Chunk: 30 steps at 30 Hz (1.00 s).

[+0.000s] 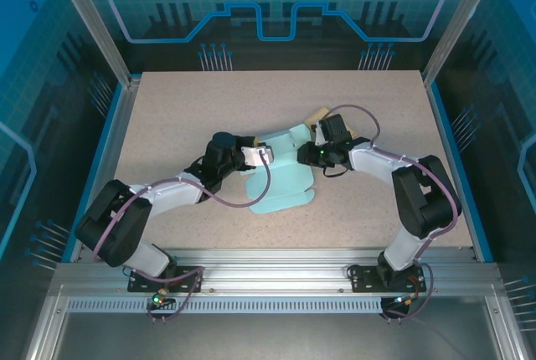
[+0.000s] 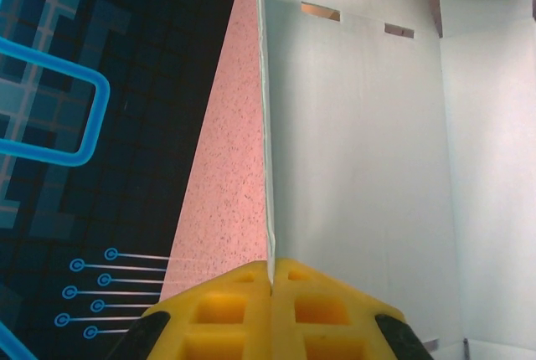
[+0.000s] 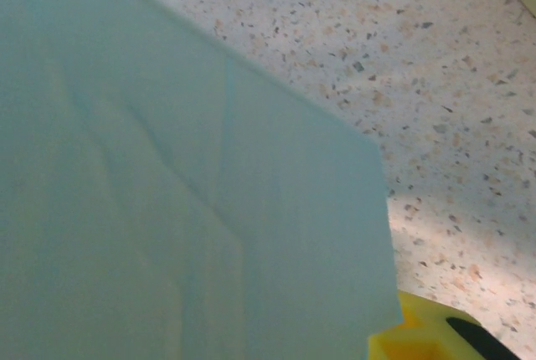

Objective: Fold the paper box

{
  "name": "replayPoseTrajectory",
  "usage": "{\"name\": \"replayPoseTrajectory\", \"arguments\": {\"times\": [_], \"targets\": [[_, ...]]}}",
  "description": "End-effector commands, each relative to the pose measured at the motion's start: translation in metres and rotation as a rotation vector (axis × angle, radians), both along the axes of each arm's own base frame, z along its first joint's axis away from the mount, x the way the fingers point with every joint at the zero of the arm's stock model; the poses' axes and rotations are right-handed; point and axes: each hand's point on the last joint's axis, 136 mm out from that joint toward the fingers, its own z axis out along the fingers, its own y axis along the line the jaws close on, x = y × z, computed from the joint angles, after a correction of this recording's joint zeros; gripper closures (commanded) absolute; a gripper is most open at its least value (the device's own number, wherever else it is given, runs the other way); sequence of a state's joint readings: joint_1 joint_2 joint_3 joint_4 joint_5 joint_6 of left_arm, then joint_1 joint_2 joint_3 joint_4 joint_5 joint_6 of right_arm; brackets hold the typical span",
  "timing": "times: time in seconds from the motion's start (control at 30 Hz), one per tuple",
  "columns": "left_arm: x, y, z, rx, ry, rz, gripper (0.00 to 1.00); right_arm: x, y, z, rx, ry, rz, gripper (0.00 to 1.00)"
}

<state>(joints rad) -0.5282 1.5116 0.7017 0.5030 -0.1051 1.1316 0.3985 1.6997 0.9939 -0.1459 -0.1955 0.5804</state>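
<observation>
The pale teal paper box (image 1: pixel 285 182) lies partly folded in the middle of the table. My left gripper (image 1: pixel 265 156) is at its left side, shut on the thin edge of an upright wall (image 2: pixel 266 126); in the left wrist view the yellow fingers (image 2: pixel 226 310) meet on that edge, and the box's inner panel (image 2: pixel 360 167) with two slots stretches to the right. My right gripper (image 1: pixel 313 144) is at the box's upper right corner. A teal panel (image 3: pixel 184 192) covers most of the right wrist view, with one yellow finger (image 3: pixel 416 341) showing beneath it.
The speckled beige table (image 1: pixel 209 109) has free room all round the box. A tan object lies on the table behind the right gripper. Aluminium posts and blue side rails (image 1: pixel 107 138) frame the table.
</observation>
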Motion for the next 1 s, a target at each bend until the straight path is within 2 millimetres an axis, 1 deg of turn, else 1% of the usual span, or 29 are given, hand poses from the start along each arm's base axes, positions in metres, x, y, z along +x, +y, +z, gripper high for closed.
{"name": "replayPoseTrajectory", "arguments": {"times": [0.0, 0.17, 0.23, 0.4, 0.5, 0.53, 0.63, 0.7, 0.73, 0.83, 0.9, 0.97], "targets": [[0.001, -0.014, -0.003, 0.038, -0.005, -0.035, 1.0, 0.012, 0.017, 0.027, 0.09, -0.085, 0.02, 0.68], [0.003, -0.022, -0.006, 0.041, -0.001, -0.044, 1.0, 0.015, 0.028, 0.021, 0.113, -0.088, 0.015, 0.65], [0.004, -0.024, -0.007, 0.044, 0.0, -0.042, 1.0, 0.015, 0.035, 0.019, 0.138, -0.095, 0.017, 0.63], [0.009, -0.028, -0.013, 0.078, -0.016, -0.03, 1.0, 0.016, 0.054, 0.01, 0.16, -0.086, 0.032, 0.64], [0.013, -0.028, -0.015, 0.101, -0.035, -0.019, 1.0, 0.014, 0.062, 0.002, 0.155, -0.071, 0.042, 0.65], [0.014, -0.028, -0.016, 0.114, -0.043, -0.019, 1.0, 0.015, 0.062, -0.002, 0.148, -0.061, 0.038, 0.66], [0.017, -0.026, -0.021, 0.151, -0.074, -0.011, 1.0, 0.011, 0.056, -0.01, 0.131, -0.031, 0.023, 0.67], [0.019, -0.024, -0.024, 0.19, -0.109, -0.022, 1.0, 0.006, 0.047, -0.009, 0.113, -0.033, 0.021, 0.6], [0.02, -0.023, -0.025, 0.212, -0.131, -0.027, 1.0, 0.002, 0.04, -0.007, 0.087, -0.036, 0.019, 0.56], [0.024, -0.024, -0.028, 0.258, -0.185, -0.039, 1.0, -0.008, 0.02, 0.01, 0.026, -0.074, 0.037, 0.45], [0.025, -0.026, -0.027, 0.263, -0.212, -0.05, 1.0, -0.015, 0.008, 0.024, 0.003, -0.103, 0.044, 0.42], [0.024, -0.027, -0.023, 0.254, -0.229, -0.06, 1.0, -0.021, -0.007, 0.038, -0.01, -0.131, 0.034, 0.42]]}}
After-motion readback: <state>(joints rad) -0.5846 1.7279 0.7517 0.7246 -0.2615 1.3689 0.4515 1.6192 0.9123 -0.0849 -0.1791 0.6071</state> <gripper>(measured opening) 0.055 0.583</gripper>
